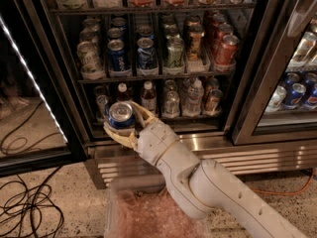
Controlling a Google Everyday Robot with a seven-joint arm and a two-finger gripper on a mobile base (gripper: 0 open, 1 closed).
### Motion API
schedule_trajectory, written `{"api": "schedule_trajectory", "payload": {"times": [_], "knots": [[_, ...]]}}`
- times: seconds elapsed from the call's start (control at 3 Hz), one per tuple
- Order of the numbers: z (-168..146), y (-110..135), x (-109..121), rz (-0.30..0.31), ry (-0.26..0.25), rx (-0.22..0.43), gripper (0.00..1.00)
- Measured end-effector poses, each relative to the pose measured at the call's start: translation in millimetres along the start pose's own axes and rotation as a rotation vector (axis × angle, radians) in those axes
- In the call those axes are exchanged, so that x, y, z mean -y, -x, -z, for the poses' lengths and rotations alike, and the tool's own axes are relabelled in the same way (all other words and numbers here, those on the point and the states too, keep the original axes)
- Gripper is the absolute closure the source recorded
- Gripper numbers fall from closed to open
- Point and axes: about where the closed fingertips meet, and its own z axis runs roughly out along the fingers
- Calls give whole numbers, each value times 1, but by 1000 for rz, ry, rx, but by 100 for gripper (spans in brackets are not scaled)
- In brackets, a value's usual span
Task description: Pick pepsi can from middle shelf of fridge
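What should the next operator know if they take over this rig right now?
Gripper: shut on the pepsi can, low at the front of the fridge, in front of the small bottles.
Can: top facing the camera, held between both fingers.
Middle shelf: above the gripper; the can is off it.
Done: the can is gripped and lifted from the shelf.
Left: probably only drawing it clear of the fridge opening.
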Motion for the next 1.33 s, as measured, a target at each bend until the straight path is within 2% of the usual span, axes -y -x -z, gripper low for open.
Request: {"api": "schedule_trajectory", "payload": {"times": [0.33,0.67,1.33], "knots": [[7,-1,-1,-7,9,-20,100],[39,4,-2,-17,-35,-71,100],[91,18,0,13,-151,-140,100]]}}
